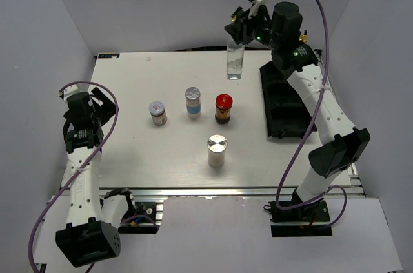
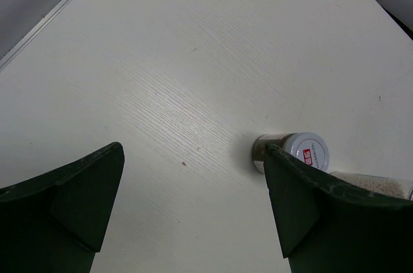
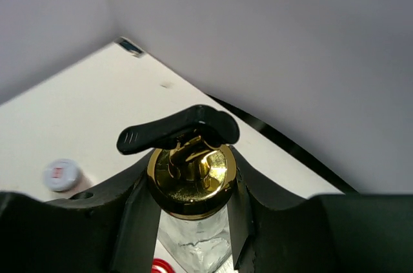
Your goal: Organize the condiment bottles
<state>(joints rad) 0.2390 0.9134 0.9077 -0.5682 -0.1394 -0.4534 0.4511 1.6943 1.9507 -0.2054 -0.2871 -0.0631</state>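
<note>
The clear glass bottle [image 1: 235, 63] hangs upright above the far side of the white table [image 1: 129, 150], lifted off the surface. Your right gripper [image 1: 236, 40] pinches its gold pourer top [image 3: 191, 173] from both sides, fingers closed snugly against the cap. The bottle sits just left of the black compartment tray [image 1: 277, 108], which lies along the table's right edge beneath the right arm. Four other containers stand upright on the table nearer you. The small red-and-white-lidded jar [image 1: 158, 113], the blue-labelled shaker [image 1: 193, 102] and the red-lidded dark jar [image 1: 224, 108] form a loose row across the middle, each apart from the next. The silver-capped white shaker [image 1: 217, 150] stands alone in front of them, closer to the near edge. At the table's left side, your left gripper [image 2: 192, 150] is spread wide and holds nothing. Its wrist view shows bare tabletop between the fingers, with the small jar just beyond the right-hand finger. Another container is partly hidden behind that finger, and you cannot tell from there which one it is.
</note>
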